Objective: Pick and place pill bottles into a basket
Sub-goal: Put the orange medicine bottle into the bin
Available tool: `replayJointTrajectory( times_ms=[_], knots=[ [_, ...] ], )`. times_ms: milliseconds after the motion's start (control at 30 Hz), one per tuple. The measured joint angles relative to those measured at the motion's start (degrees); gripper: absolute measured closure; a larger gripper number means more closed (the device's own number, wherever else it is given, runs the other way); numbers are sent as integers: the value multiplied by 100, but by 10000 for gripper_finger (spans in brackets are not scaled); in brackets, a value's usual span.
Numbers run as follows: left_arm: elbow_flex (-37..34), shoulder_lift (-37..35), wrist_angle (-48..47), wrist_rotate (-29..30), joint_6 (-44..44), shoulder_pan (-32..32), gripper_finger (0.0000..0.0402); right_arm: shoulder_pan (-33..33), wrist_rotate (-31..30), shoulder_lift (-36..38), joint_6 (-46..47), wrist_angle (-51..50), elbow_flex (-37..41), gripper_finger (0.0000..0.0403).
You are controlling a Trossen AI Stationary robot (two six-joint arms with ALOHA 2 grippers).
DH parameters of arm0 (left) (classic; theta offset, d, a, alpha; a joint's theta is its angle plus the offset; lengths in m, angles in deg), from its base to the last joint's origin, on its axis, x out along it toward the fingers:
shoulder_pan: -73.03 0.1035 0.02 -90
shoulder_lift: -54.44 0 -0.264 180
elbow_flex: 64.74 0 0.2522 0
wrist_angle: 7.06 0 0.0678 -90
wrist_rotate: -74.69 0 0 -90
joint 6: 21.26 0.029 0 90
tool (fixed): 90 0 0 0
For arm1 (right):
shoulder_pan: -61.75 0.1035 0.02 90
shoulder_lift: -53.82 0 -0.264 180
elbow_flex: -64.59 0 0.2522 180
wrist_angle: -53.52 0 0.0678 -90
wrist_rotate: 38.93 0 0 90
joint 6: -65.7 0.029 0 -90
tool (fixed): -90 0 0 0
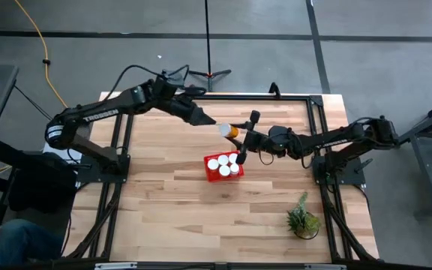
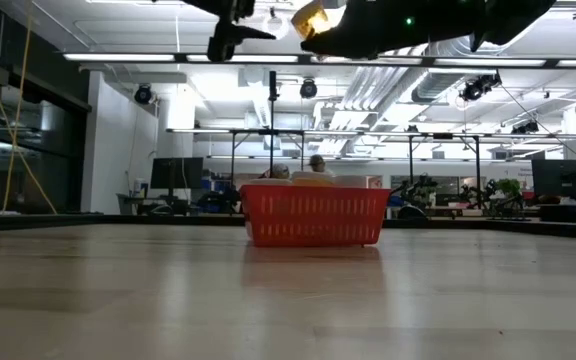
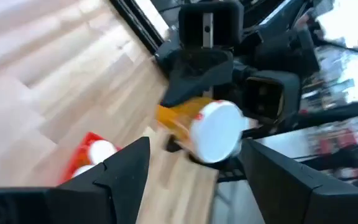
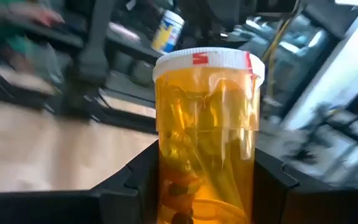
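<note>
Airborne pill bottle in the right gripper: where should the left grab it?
Probably the white cap end of the pill bottle, coming straight from the left gripper: the cap faces its open fingers, while the right gripper clamps the orange body.

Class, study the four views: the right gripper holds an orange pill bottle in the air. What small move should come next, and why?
Probably the right gripper, shut on the orange translucent pill bottle with a white cap, should carry it toward the red latticed plastic basket and lower it. The bottle hangs beyond the basket's rim, five caps already inside. The left gripper sits open beside it.
</note>
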Motion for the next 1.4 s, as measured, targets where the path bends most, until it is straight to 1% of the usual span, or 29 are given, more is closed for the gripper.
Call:
replayJointTrajectory(
  times_ms=[200,267,367,467,567,667,800,933,1100,1300,1400],
  knots=[
    [-5,-196,-583,397,1306,-10,115,0,594,2,1412,18,0,239],
    [-5,-216,-714,410,1666,-13,115,0,709,2,1861,22,0,240],
    [-8,-205,-796,201,2290,-8,115,0,982,2,2422,1,-2,240],
    [-8,-207,-784,-91,3262,-129,115,0,1059,2,2932,-26,-2,240],
    [-8,-207,-795,-130,4288,-389,115,0,1087,2,3305,-73,-2,240],
    [-8,-207,-792,56,5251,-609,114,0,1175,2,3593,-168,-10,240],
    [-8,-207,-769,454,6129,-780,114,4,1312,2,3836,-266,-11,240],
    [-9,-203,-583,599,6495,-803,114,4,1405,5,3861,-355,-11,240],
    [-10,-91,-322,560,6503,-799,103,4,1600,6,3859,-628,-11,240],
    [3,227,-257,578,6468,-883,53,4,1841,6,3880,-774,-11,240],
    [188,352,-401,529,6239,-885,27,4,1892,6,3880,-846,-11,240]
  ],
)
